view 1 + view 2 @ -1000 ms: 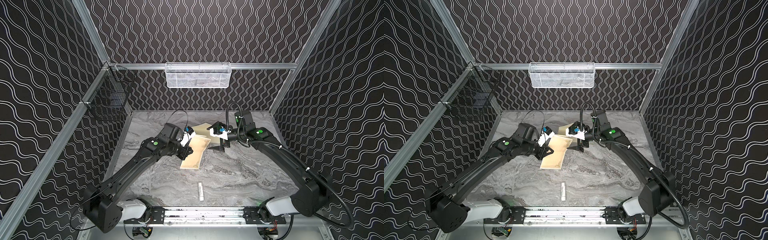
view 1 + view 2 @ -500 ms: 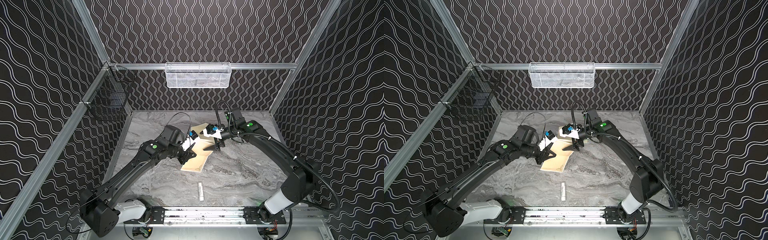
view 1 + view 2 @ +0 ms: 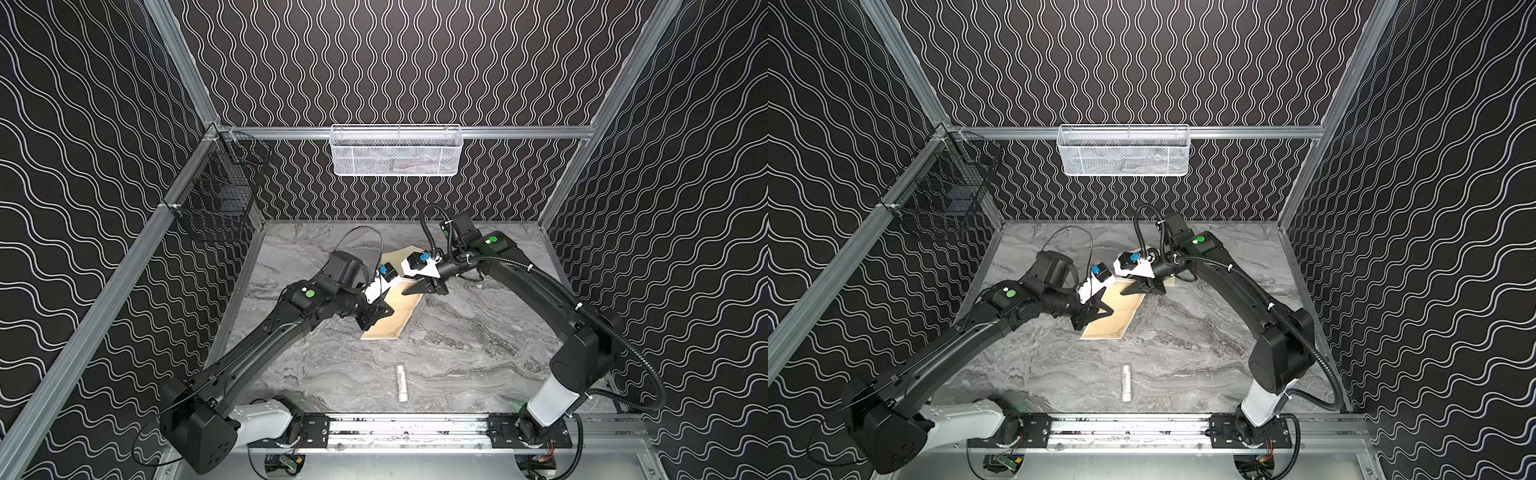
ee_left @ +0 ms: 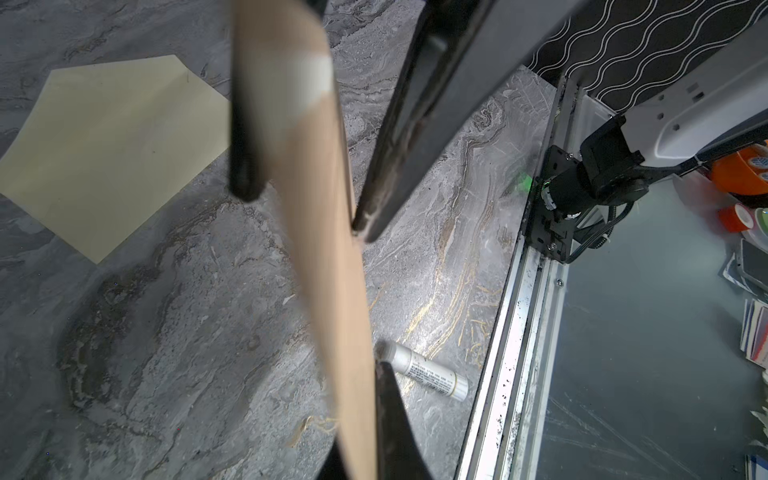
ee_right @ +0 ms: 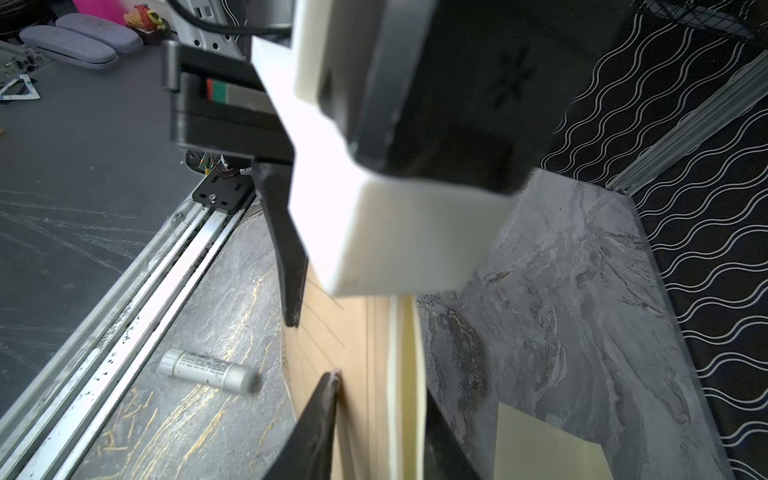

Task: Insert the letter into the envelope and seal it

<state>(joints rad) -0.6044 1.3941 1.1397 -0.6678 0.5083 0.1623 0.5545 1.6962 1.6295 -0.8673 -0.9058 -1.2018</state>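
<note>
The tan letter [image 3: 392,318] [image 3: 1113,316] hangs tilted above the table's middle, held by my left gripper only. My left gripper [image 3: 376,318] [image 3: 1096,316] is shut on its lower left edge; in the left wrist view the letter [image 4: 332,291] runs edge-on through my left gripper [image 4: 361,399]. My right gripper [image 3: 415,289] [image 3: 1133,289] has its jaws partly open around the letter's upper edge, and its fingers [image 5: 320,415] stand apart on both sides of the sheet, not yet pressing it. The pale cream envelope [image 4: 104,153] [image 3: 400,254] lies flat on the table behind, partly hidden by the arms.
A small white stick [image 3: 401,382] [image 4: 424,372] lies near the front rail [image 3: 407,428]. A white mesh basket [image 3: 397,149] hangs on the back wall. On the left wall hangs a black wire basket [image 3: 216,195]. The two arms nearly meet over the middle.
My right gripper moved left to the letter's upper edge and its jaws closed partway from wide open around the sheet. The left gripper, still holding the letter, shifted slightly forward.
</note>
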